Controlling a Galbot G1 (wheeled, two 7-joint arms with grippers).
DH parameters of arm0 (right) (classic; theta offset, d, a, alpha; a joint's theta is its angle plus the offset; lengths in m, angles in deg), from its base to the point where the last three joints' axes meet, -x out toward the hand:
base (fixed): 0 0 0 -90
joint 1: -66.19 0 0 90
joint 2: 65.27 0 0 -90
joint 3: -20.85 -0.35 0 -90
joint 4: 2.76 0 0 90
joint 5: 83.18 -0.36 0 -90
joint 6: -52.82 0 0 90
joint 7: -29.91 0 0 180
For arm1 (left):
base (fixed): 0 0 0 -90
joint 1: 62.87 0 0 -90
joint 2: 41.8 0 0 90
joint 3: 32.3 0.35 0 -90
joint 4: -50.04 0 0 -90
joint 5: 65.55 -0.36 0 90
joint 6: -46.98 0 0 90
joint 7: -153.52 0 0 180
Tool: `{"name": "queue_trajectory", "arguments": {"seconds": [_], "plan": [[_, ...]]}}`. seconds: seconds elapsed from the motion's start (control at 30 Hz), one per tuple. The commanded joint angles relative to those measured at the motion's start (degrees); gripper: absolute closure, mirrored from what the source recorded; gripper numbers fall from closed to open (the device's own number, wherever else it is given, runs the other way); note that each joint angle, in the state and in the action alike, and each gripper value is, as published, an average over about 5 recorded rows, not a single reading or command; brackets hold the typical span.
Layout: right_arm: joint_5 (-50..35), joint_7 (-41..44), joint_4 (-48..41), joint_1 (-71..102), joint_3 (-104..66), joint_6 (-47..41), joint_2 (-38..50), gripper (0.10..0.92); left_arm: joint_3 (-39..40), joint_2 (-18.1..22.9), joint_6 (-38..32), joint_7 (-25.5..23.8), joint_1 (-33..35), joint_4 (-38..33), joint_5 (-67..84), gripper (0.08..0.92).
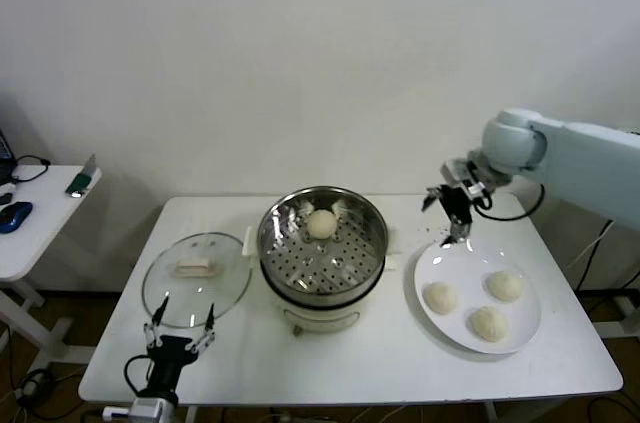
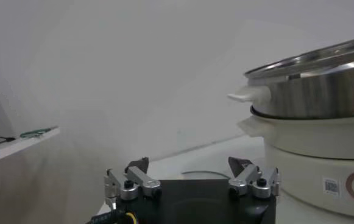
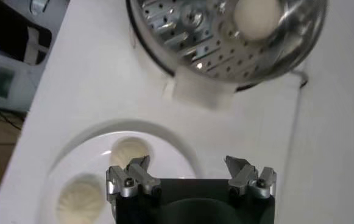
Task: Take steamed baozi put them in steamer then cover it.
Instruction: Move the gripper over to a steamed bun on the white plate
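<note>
left end effector (image 1: 180, 330) parked low at the bench (image 1: 350, 363) front edge, fingers spread wide, glass cover (image 1: 196, 277) just behind it, three baozi (image 1: 488, 323) on the white plate (image 1: 440, 326), one baozi in the steamer (image 1: 323, 253), right end effector (image 1: 457, 228) hanging empty and wide open over the plate's far rim

The head view looks from high and in front, down on the whole white table (image 1: 350, 363), with the steamer (image 1: 322, 253) in the middle. The left wrist view sits low, almost at the table level, and looks sideways, very near to the steamer (image 2: 323, 122) wall, over the left gripper (image 2: 192, 176). The right wrist view looks down from above the white plate (image 3: 73, 152), over the right gripper (image 3: 189, 173), toward the steamer (image 3: 225, 36). All three views share the steamer.
</note>
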Motion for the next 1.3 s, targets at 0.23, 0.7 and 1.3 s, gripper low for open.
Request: {"name": "queue_trajectory", "arguments": {"seconds": [0.23,0.7,1.3], "plan": [[9.2,-1.0,-4.0,24.8,-15.8,-4.7,2.9,0.203,-0.2,0.2,0.0,0.0,0.4,-0.1,-0.9,0.177],[11.3,-2.0,-11.7,31.0,-22.4,-2.7,-2.5,0.203,-0.4,0.5,-0.1,0.0,0.4,1.1,-1.5,0.177],[10.8,-0.4,-12.5,31.1,-23.4,-1.3,-3.1,0.342,0.3,1.6,-0.1,0.1,0.0,1.8,-3.6,0.177]]}}
